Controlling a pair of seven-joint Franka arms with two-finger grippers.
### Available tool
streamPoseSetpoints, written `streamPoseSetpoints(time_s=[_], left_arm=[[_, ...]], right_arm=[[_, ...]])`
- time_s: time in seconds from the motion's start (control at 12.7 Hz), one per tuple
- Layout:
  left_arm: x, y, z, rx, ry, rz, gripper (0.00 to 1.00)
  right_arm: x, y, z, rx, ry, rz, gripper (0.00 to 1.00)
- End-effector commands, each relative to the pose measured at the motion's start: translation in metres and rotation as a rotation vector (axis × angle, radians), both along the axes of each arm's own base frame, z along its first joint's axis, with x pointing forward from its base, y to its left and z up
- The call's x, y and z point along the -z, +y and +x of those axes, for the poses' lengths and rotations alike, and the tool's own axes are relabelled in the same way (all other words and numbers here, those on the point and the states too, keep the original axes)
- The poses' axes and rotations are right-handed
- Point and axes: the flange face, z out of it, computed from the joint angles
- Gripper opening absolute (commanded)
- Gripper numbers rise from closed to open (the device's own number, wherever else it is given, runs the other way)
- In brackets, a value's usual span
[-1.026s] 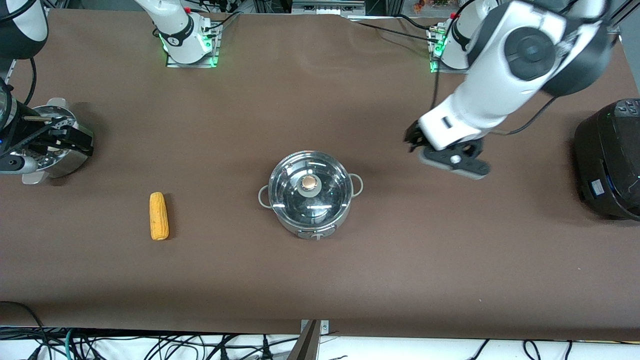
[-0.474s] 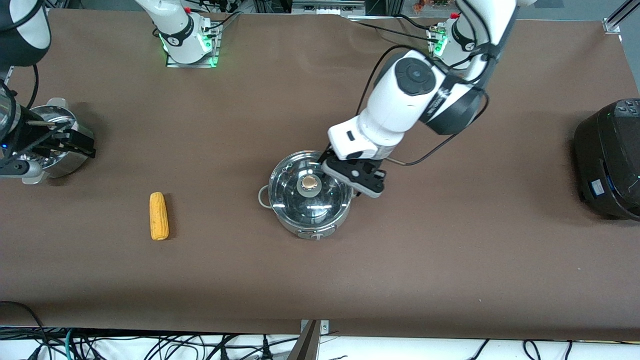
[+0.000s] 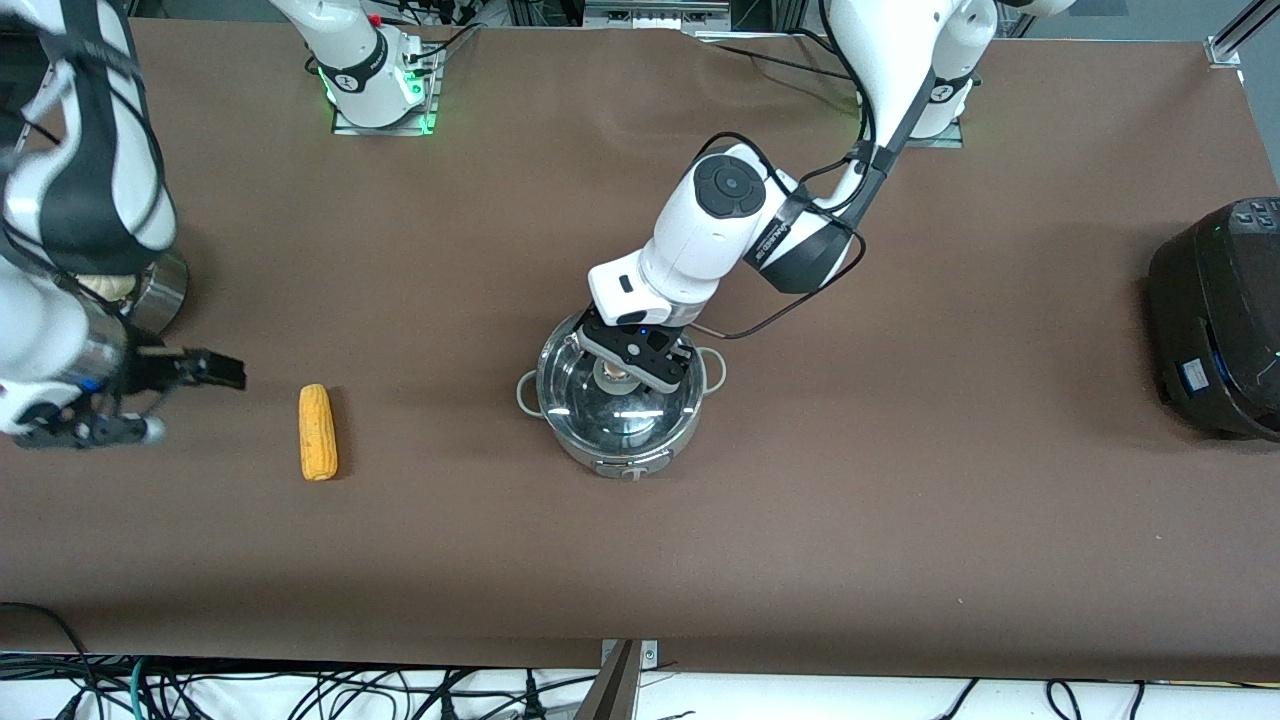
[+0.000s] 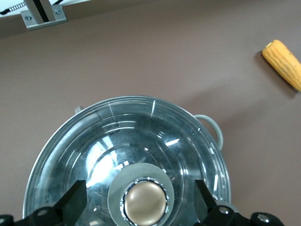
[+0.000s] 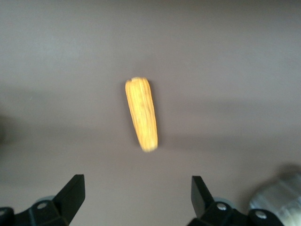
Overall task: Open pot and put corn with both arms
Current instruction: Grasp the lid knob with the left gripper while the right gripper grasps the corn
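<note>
the left gripper (image 3: 627, 362) has swung in over the shiny steel pot (image 3: 617, 400), fingers spread either side of its copper-coloured knob (image 4: 144, 203); the right gripper (image 3: 190, 395), spread too, has come beside the yellow corn cob (image 3: 318, 432). only the left grasp looks imminent.

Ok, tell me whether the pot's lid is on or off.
On. The glass lid sits flat on the pot; the open left gripper straddles its copper knob without touching it.

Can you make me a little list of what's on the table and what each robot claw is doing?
pot: steel pot, mid-table
lid: glass lid on the pot
knob: copper knob between the open fingers
left claw: left claw open over the lid
corn: corn lying toward the right arm's end
right claw: right claw open, beside the corn
</note>
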Motion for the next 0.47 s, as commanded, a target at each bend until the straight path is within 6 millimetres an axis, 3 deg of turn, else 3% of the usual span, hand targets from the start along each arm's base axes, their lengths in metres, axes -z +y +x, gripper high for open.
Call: streamPoseSetpoints(time_s=[0.0, 0.08, 0.24, 0.39], left_arm=[[0.005, -0.007, 0.002, 0.0, -0.007, -0.001, 1.0], [0.006, -0.01, 0.0, 0.004, -0.005, -0.001, 1.0], [0.02, -0.013, -0.002, 0.008, 0.01, 0.009, 1.0], [0.022, -0.017, -0.007, 0.023, 0.009, 0.016, 0.99]], right_arm=[[0.073, -0.005, 0.023, -0.091, -0.014, 0.053, 1.0], [0.102, -0.004, 0.025, -0.129, -0.017, 0.062, 1.0], [0.153, -0.004, 0.009, -0.131, -0.064, 0.061, 1.0], [0.183, -0.001, -0.006, -0.136, -0.102, 0.06, 1.0]])
